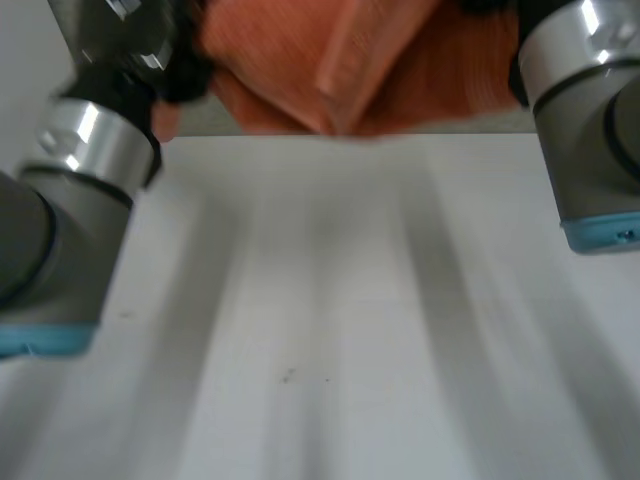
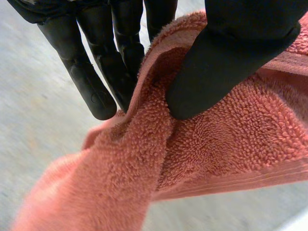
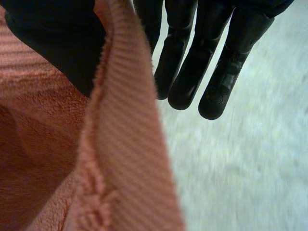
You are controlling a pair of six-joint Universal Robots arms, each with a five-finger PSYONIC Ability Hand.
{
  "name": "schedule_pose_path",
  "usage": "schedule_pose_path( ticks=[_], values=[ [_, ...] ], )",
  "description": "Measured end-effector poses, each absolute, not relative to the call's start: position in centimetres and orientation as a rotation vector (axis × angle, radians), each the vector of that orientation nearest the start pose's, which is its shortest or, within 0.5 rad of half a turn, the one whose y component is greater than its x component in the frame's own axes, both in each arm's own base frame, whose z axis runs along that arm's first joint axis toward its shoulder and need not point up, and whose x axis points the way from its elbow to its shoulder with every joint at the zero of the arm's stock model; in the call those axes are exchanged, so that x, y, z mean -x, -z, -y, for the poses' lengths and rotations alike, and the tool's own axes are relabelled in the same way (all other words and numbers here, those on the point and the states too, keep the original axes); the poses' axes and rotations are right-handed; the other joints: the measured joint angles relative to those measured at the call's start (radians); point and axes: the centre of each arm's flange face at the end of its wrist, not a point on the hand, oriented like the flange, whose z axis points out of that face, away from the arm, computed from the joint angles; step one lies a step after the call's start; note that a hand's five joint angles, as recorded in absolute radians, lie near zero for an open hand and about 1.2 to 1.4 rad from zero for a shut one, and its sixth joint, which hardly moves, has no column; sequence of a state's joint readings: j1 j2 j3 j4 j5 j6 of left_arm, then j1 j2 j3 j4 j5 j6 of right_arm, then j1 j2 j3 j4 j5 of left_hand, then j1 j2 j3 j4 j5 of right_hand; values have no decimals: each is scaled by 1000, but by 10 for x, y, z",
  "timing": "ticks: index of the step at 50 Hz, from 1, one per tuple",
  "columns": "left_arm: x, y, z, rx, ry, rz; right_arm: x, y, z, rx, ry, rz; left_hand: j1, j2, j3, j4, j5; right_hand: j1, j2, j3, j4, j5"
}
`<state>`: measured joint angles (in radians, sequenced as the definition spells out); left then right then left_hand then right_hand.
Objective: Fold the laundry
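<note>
white tabletop [image 1: 330, 300] fills the head view, bare and crossed by soft shadow streaks. above its far edge a salmon-orange towel [image 1: 340, 60] hangs in the air, clear of the surface. it is bunched, with a fold running down its middle, and spans from the left arm [image 1: 70, 200] to the right arm [image 1: 590, 130].

in the left wrist view the left hand [image 2: 103, 72] grips a gathered ridge of the terry pile. its fingers [image 2: 91, 91] are straight and close together on one side, and the thumb [image 2: 216, 67] presses the cloth against them from the other, so they pinch the towel. the rest of the towel droops below the hand.

in the right wrist view the right hand [image 3: 192, 62] holds the towel by its ribbed woven border. the straight fingers lie side by side on one face and the thumb sits on the other, pinching the hem between them. a pale surface is blurred behind the hand.
</note>
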<state>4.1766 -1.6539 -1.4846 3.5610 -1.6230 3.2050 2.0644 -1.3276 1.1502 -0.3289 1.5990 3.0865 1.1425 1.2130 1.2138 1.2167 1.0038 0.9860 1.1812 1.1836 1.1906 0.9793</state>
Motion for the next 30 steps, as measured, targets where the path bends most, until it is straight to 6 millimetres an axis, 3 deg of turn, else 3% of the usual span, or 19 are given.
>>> schedule_pose_path(
  ticks=[1, 4, 6, 7, 8, 13, 18, 21, 22, 24, 25, 27, 30],
  values=[
    [288, -355, 238, -497, 2924, -1875, -298, -396, 283, 355, 2380, -1389, 0, 0, 0, 0, 0, 0, 0, 0, 0, 0],
    [305, -308, 224, -636, 2791, -2069, -292, -347, 306, 476, 2297, -1644, 0, 1, 1, 0, 0, 0, 0, 0, 2, 3],
    [314, -278, 219, -712, 2692, -2177, -290, -325, 313, 537, 2245, -1747, 0, 1, 1, 0, 0, 0, 0, 0, 2, 3],
    [314, -278, 219, -712, 2692, -2177, -290, -325, 313, 537, 2245, -1747, 0, 1, 1, 0, 0, 0, 0, 0, 2, 3],
    [320, -252, 215, -776, 2594, -2269, -289, -293, 319, 632, 2159, -1880, 0, 1, 1, 0, 0, 0, 0, 0, 3, 4],
    [328, -187, 204, -907, 2297, -2486, -286, -238, 320, 799, 2004, -2080, 0, 1, 1, 0, 0, 0, 0, 0, 3, 4],
    [329, -151, 190, -989, 2070, -2617, -276, -208, 320, 895, 1936, -2193, 0, -46, -47, -47, -4, 0, 0, 0, 3, 4],
    [330, -147, 181, -1022, 2016, -2647, -269, -204, 325, 902, 1943, -2224, -70, -157, -158, -161, -115, 0, 0, 0, 3, 4],
    [331, -150, 175, -1037, 2013, -2652, -263, -206, 331, 890, 1961, -2236, -303, -345, -344, -339, -302, 0, 0, 0, 3, 4],
    [332, -159, 173, -1040, 2043, -2642, -258, -208, 336, 874, 1982, -2242, -360, -431, -430, -435, -394, 0, 0, 0, 3, 4],
    [333, -166, 171, -1040, 2066, -2634, -255, -210, 339, 862, 1996, -2245, -608, -648, -649, -653, -619, 0, 0, 0, 2, 4],
    [333, -176, 170, -1032, 2110, -2615, -251, -213, 345, 843, 2015, -2251, -634, -695, -695, -700, -662, -12, -39, -31, -34, -11],
    [332, -196, 173, -1002, 2200, -2571, -246, -216, 350, 822, 2030, -2261, -809, -886, -886, -887, -850, -460, -534, -526, -532, -487]
  ],
)
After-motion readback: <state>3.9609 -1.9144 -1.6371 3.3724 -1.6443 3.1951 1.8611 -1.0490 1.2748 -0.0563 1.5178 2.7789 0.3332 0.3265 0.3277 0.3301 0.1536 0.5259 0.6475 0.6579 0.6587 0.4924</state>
